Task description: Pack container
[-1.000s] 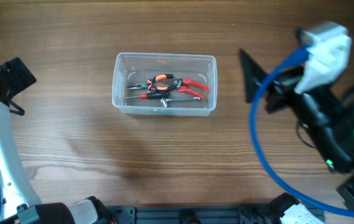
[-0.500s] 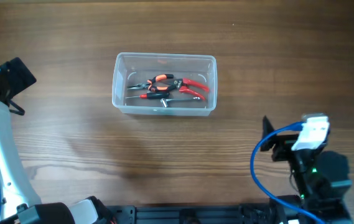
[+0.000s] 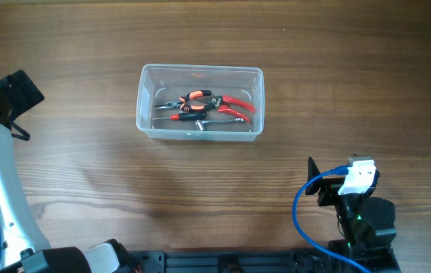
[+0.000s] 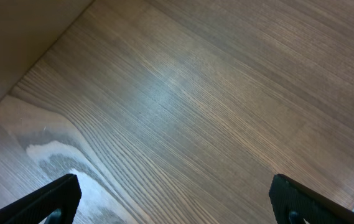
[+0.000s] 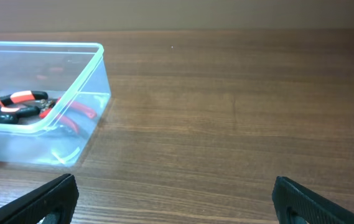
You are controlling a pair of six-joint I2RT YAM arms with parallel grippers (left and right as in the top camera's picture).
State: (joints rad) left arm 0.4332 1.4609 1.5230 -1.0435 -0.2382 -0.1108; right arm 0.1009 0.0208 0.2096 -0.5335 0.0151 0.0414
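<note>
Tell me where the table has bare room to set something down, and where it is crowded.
Free: the broad tabletop between the container and the right gripper; the stretch between the container and the left gripper; the strip beyond the container's far wall. Crowded: inside the container, where hand tools are piled.

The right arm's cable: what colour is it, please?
The cable is blue; overhead view shows it best.

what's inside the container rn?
In the container: orange-handled pliers, red-handled cutters and a red-and-black tool. They overlap, so anything beneath the pile is hidden.
</note>
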